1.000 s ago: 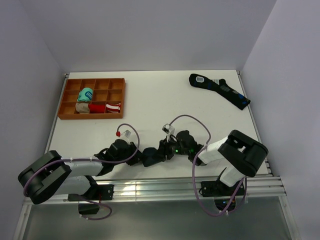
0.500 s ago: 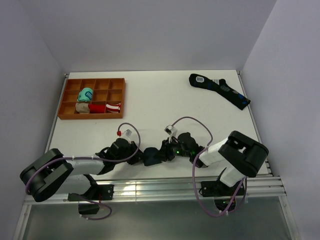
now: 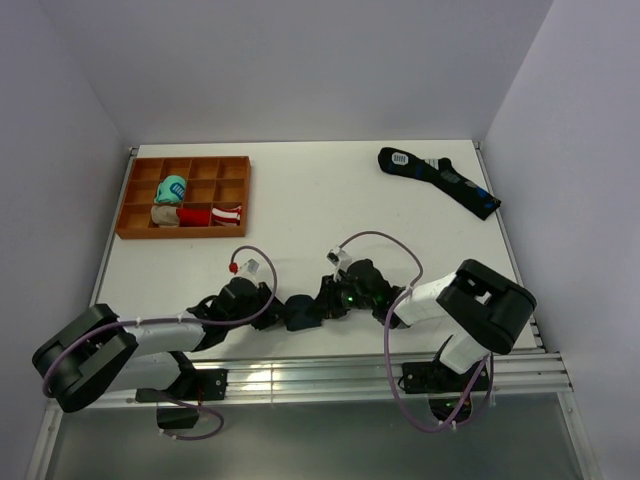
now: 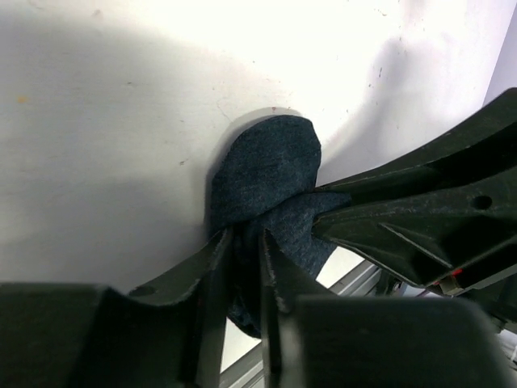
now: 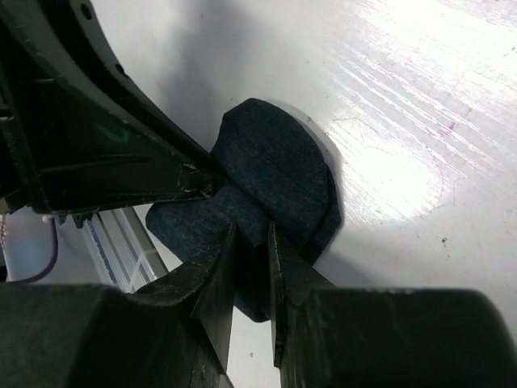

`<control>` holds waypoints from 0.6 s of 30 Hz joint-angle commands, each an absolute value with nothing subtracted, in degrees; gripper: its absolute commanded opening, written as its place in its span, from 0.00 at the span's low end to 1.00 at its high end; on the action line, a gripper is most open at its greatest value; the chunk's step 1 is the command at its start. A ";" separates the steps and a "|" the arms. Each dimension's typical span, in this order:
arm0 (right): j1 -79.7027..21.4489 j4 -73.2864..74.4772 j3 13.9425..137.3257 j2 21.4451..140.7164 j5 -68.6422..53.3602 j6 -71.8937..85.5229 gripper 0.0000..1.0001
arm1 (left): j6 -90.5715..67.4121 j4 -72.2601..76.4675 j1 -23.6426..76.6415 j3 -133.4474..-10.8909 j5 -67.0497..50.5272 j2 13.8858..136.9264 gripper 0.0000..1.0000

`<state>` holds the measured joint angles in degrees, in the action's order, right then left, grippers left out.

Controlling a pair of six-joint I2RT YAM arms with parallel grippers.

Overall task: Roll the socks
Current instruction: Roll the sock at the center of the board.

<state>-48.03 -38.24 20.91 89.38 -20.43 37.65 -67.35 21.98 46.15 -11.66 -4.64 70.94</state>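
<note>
Left wrist, frame centre: left gripper [image 4: 242, 263] and right gripper [image 5: 250, 259] both pinch the socks [image 4: 271, 162]; opposed pulling risks unrolling.

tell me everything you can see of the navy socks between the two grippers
The navy socks are bunched into a compact rounded lump of dark knit fabric, layers folded over, no patch showing. They lie on the white table near its front edge. The left gripper and right gripper pinch them from opposite sides, jaws nearly closed on the fabric.
</note>
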 commanded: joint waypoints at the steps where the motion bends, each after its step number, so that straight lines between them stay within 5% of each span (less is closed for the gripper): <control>1: -48.52 -22.25 22.58 90.62 -17.40 37.18 0.00 | -66.36 13.89 45.88 -9.14 -0.26 68.74 0.27; 9: -48.08 -9.24 28.74 93.51 -16.87 37.97 0.00 | -65.57 14.85 45.97 -7.12 4.21 61.44 0.45; 18: -47.81 -3.26 33.39 97.03 -17.67 38.32 0.00 | -62.58 19.43 46.67 -2.73 6.15 51.35 0.51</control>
